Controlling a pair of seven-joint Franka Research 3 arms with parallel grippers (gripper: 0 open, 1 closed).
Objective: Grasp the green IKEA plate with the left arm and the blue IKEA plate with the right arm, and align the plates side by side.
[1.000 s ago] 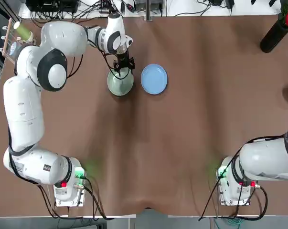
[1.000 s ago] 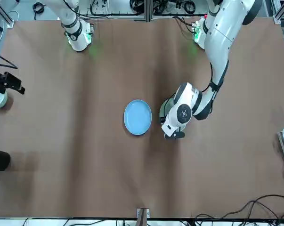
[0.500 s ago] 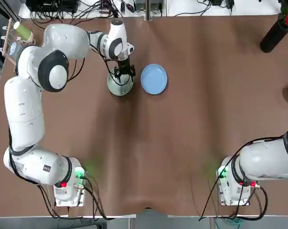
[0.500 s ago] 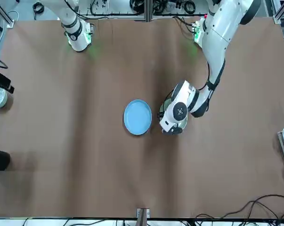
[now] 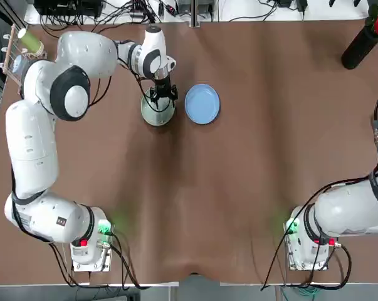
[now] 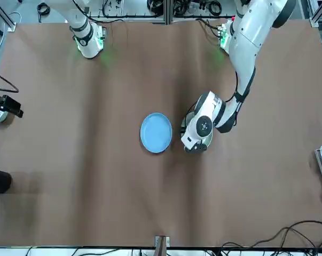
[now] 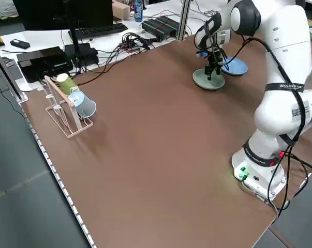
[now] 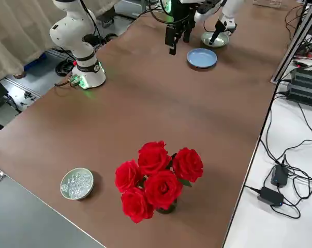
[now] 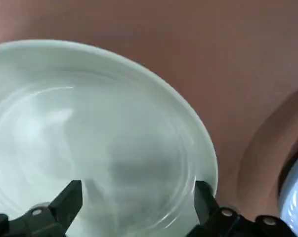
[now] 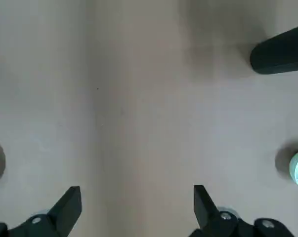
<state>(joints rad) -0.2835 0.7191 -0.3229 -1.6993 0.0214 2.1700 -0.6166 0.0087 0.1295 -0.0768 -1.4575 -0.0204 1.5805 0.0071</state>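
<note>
Since the last front view, we see the right gripper [image 10: 138,187] has shifted in that view, now covering more of the bowl [image 8: 77,183] at the table's right edge. Its fingers are apart, with bare table between them in its wrist view. The left gripper [image 9: 139,182] is at the green plate [image 9: 114,113], fingers also apart, one by the rim and the other over the inside. We find the blue plate [image 5: 202,104] on the table just to the green one's right, a narrow gap between them. Red roses [image 8: 158,181] stand near the bowl.
</note>
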